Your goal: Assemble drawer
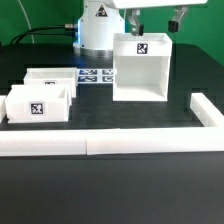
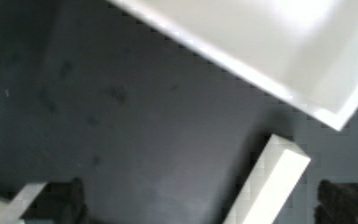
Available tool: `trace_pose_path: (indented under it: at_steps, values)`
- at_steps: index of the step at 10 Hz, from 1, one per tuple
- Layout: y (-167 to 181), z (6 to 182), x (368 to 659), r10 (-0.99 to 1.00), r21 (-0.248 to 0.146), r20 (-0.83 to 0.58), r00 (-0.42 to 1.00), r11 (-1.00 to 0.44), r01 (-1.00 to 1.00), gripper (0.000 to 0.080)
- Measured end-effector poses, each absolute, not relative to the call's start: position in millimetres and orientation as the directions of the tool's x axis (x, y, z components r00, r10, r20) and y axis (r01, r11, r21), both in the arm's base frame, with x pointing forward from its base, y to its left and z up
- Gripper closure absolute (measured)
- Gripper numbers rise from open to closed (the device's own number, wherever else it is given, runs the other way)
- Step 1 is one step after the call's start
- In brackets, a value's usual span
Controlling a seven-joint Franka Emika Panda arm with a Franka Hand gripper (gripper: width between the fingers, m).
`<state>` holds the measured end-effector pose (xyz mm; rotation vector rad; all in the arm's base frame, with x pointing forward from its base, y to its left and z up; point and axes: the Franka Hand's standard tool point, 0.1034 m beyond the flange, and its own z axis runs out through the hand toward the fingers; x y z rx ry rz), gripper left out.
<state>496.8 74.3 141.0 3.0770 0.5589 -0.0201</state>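
The tall boxy white housing [image 1: 140, 68] stands upright at the exterior view's right of centre, a tag on its upper front face. Two small open-top trays stand to its left: one behind [image 1: 50, 78], one in front [image 1: 40, 104] with a tag on its front face. My gripper [image 1: 153, 17] hangs above the housing's top, open and empty, touching nothing. In the wrist view the gripper [image 2: 197, 205] is open, its dark fingers [image 2: 51, 200] wide apart. A white corner of the housing [image 2: 247, 40] shows close below. A narrow white strip [image 2: 279, 182] lies between the fingers' lines; which part it is I cannot tell.
The marker board [image 1: 96, 77] lies flat between the trays and the housing. A long low white border wall [image 1: 100, 143] runs along the front and turns back at the exterior view's right [image 1: 206, 112]. The robot base [image 1: 98, 25] stands behind.
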Motion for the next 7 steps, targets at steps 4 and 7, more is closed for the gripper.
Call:
trace_pose_path:
  at_steps: [4,7]
  values:
    - [93,133.2,459,0.063,-0.025,-0.065,0.996,-0.998,0.062,0.0150]
    - [94,129.1,453,0.026,-0.047,-0.078,0.997,-0.999,0.022,0.0150]
